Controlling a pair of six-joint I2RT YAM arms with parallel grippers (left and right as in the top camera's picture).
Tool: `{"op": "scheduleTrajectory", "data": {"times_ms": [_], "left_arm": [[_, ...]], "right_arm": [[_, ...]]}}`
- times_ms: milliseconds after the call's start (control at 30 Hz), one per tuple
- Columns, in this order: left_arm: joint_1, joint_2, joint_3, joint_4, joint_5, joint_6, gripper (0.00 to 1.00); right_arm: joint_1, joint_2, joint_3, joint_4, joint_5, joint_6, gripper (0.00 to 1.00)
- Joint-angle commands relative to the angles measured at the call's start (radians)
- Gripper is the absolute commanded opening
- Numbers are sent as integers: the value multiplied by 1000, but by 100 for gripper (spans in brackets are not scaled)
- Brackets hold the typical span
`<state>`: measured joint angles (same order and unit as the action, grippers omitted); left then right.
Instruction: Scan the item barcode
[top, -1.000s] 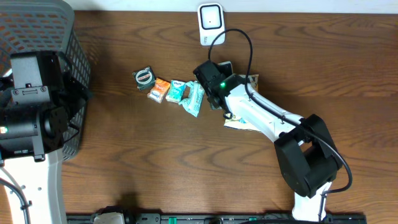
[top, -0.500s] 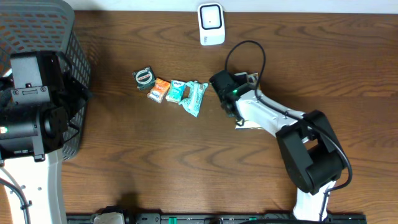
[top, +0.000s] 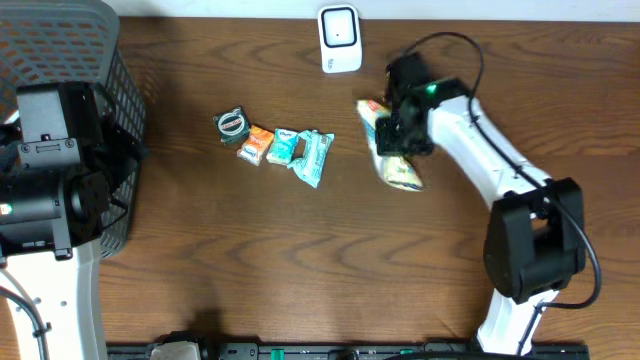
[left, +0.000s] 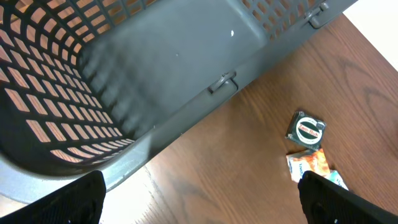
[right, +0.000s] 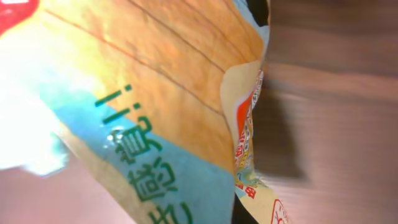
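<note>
The right claw (top: 402, 133) is clamped on the snack packet (top: 400, 170) and holds it above the bench (top: 300, 260); its wrist camera is filled across the left and middle by the packet's orange and blue wrapper, so the grip sits right against the film. From above, the packet's long axis runs on a slant: one end points up toward the far edge, the other trails down and away to the robot's right, below the claw.

What matters for the scan is where the scanner (top: 339, 40) lies from that claw; the white unit stands at the far edge of the bench, ahead of the claw and off to its left, near but not touching the packet's upper end. I would guess the packet needs carrying that way and turning to face it, though I cannot tell which side bears the barcode.

The left claw (left: 199, 205) hangs wide open beside the basket (left: 155, 74), well apart from the scanner; the right arm is plainly the nearer one. A tin (top: 231, 123) and some small packets (top: 290, 148) lie in a row between the two arms.
</note>
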<state>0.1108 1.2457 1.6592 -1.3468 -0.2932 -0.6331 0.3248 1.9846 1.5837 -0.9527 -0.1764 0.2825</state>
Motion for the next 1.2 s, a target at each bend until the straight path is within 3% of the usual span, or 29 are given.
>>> {"op": "scheduleTrajectory", "data": {"times_ms": [0, 200, 333, 400, 433, 500, 667, 800, 900, 1100, 1167], "left_arm": [[5, 2, -5, -3, -10, -16, 98], [5, 2, -5, -3, -10, -16, 98], [5, 3, -5, -3, -10, -16, 98], [5, 3, -5, -3, -10, -16, 98], [5, 2, -5, -3, -10, -16, 98], [5, 2, -5, -3, -10, -16, 98], [5, 2, -5, -3, -10, -16, 98], [5, 2, -5, -3, -10, -16, 98], [5, 2, -5, -3, -10, -16, 98], [5, 2, -5, -3, -10, -16, 98], [5, 2, -5, -3, -10, -16, 98]], "right_arm": [[-70, -12, -4, -6, -502, -146, 1], [-142, -10, -236, 145, -846, -143, 1], [-212, -10, -428, 364, -839, 13, 1], [-255, -10, -451, 394, -778, 21, 2], [-283, -10, -450, 387, -709, 21, 7], [-341, -11, -425, 322, -541, 19, 18], [-427, -12, -240, 18, -311, -76, 24], [-427, -12, -53, -209, -143, -101, 31], [-373, -12, 85, -381, 14, -101, 45], [-189, -11, 100, -432, 118, -118, 41], [-125, -10, 64, -386, 206, -73, 56]]}}
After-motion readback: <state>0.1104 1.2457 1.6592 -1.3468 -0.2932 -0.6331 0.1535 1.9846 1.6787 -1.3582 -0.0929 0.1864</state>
